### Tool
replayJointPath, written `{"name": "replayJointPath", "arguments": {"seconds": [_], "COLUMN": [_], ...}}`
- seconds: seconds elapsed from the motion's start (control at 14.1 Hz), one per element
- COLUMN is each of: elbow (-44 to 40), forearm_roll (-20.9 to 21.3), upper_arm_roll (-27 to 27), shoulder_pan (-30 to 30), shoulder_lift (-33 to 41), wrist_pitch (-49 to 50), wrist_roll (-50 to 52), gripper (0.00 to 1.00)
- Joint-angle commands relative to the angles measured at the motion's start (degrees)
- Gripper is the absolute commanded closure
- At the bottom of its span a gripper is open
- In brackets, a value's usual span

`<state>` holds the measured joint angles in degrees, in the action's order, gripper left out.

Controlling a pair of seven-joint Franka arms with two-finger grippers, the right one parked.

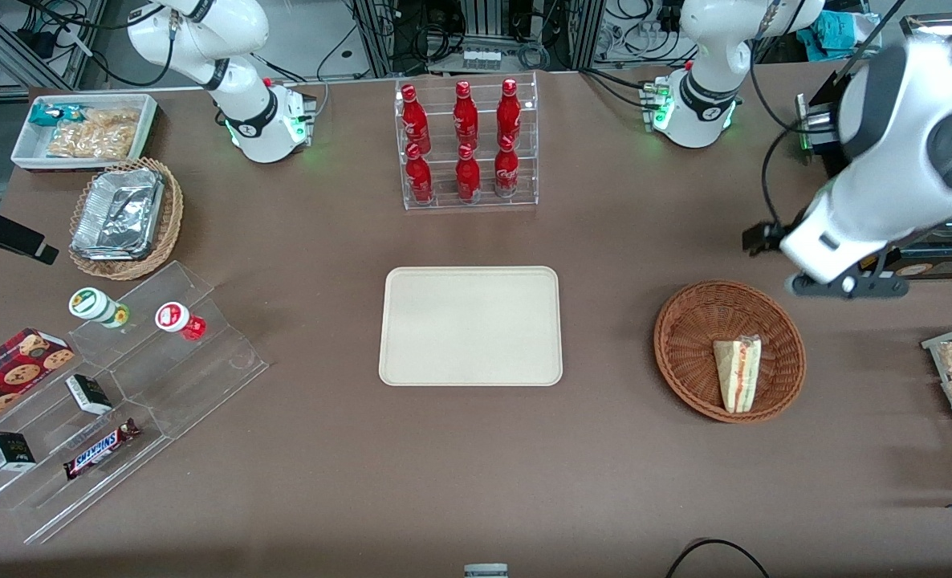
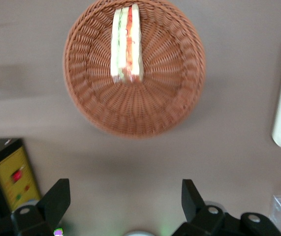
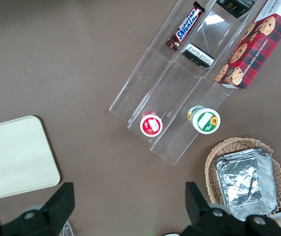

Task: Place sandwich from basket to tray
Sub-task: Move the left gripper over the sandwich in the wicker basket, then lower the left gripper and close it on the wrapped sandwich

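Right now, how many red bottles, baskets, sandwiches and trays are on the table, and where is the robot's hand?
Red plastic bottles: 6
Woven wicker baskets: 2
Wrapped triangular sandwich: 1
Flat beige tray: 1
Total: 10
The gripper hangs open above the table beside the sandwich's basket.

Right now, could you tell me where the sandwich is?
The sandwich lies in the brown wicker basket, toward the working arm's end of the table; the open gripper hovers nearby, empty.

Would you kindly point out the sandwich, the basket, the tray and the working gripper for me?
sandwich (image 1: 738,374): front view, middle of the wrapped wedge.
basket (image 1: 685,321): front view, bare woven wall.
tray (image 1: 470,325): front view, bare flat surface.
gripper (image 2: 125,196): left wrist view, midway between its open jaws.
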<state>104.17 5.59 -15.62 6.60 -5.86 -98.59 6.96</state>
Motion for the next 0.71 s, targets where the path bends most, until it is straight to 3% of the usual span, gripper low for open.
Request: {"name": "replayJointPath", "arguments": {"seconds": [0.0, 0.64], "elbow": [11.0, 12.1], "forearm_roll": [-0.5, -0.8], "upper_arm_roll": [1.4, 2.8], "shoulder_pan": [0.4, 2.0], "shoulder_lift": [-0.6, -11.2], "wrist_pitch": [-14.0, -28.0], "wrist_roll": [0.2, 0.2], "gripper": [0.0, 0.0]}}
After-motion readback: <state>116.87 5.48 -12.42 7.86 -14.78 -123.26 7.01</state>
